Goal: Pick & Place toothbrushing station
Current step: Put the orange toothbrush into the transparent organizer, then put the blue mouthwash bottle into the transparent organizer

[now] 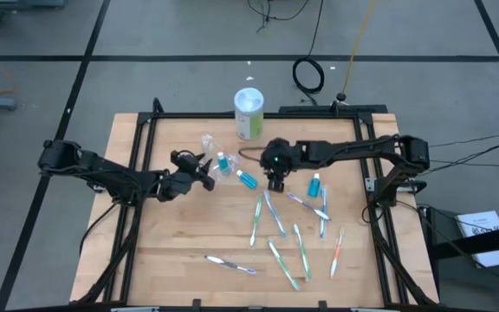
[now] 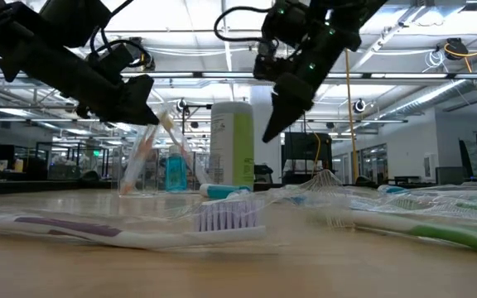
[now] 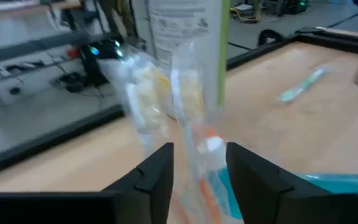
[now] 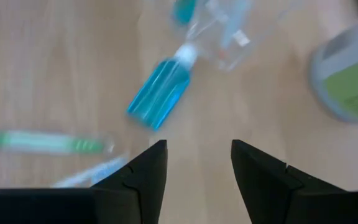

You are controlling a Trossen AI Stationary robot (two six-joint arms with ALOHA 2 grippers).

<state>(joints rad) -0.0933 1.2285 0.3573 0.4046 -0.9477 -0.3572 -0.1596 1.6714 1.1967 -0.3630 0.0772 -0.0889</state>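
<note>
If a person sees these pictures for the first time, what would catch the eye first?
Probably the scatter of pale toothbrushes lying loose over the right half of the wooden table. Next, the two dark arms meeting near the table's middle: the left gripper is at a clear plastic container with its fingers apart, and the right gripper hovers open above the table. A tall white and green canister stands behind them.

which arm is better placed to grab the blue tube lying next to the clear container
Right, probably. The right gripper hangs open just beside the blue tube, which shows right ahead of its fingers in its wrist view. The left gripper is busy at the clear container.
</note>
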